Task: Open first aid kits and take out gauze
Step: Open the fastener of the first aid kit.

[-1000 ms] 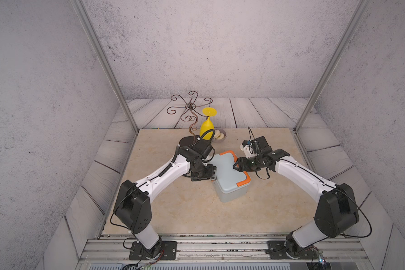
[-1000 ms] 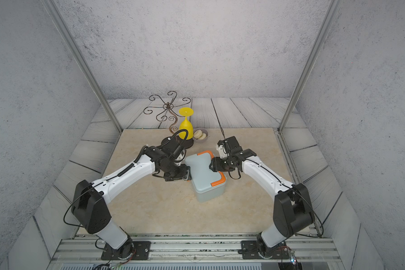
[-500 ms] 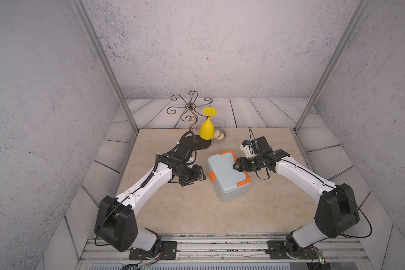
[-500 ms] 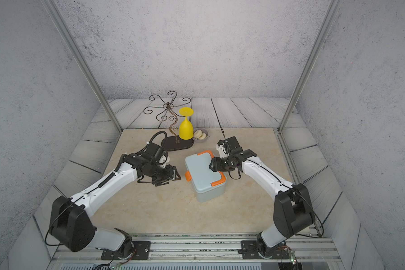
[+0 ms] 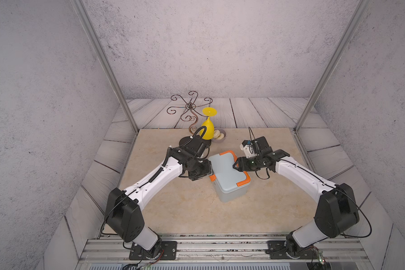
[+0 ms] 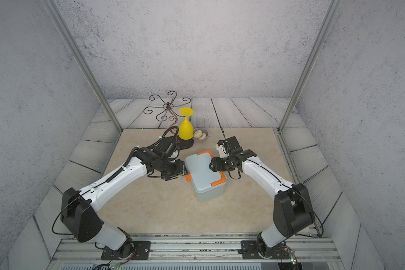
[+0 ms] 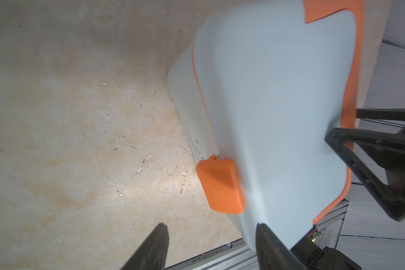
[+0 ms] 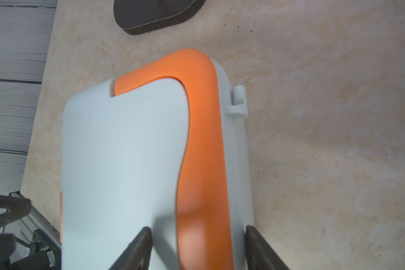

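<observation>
Left arm (image 5: 150,180) reaches in low. Left gripper (image 5: 209,171) sits at the kit's left side, jaws apart and holding nothing. In the left wrist view one finger (image 7: 154,247) is over bare table (image 7: 68,117), the other finger (image 7: 271,247) overlaps the lid edge, and the orange latch (image 7: 220,187) is just ahead between them. Behind, at the table's back: wire stand (image 5: 189,107), upturned yellow glass (image 5: 207,127), grey bowl (image 5: 222,139) of pale slices. Kit (image 5: 227,173) stands mid-table in both top views, lid down, inside hidden. Right gripper (image 5: 235,164) is at the kit's right edge. In the right wrist view its jaws straddle the orange handle (image 8: 201,140) and the hinge side. Can't tell if they pinch or just hover.
</observation>
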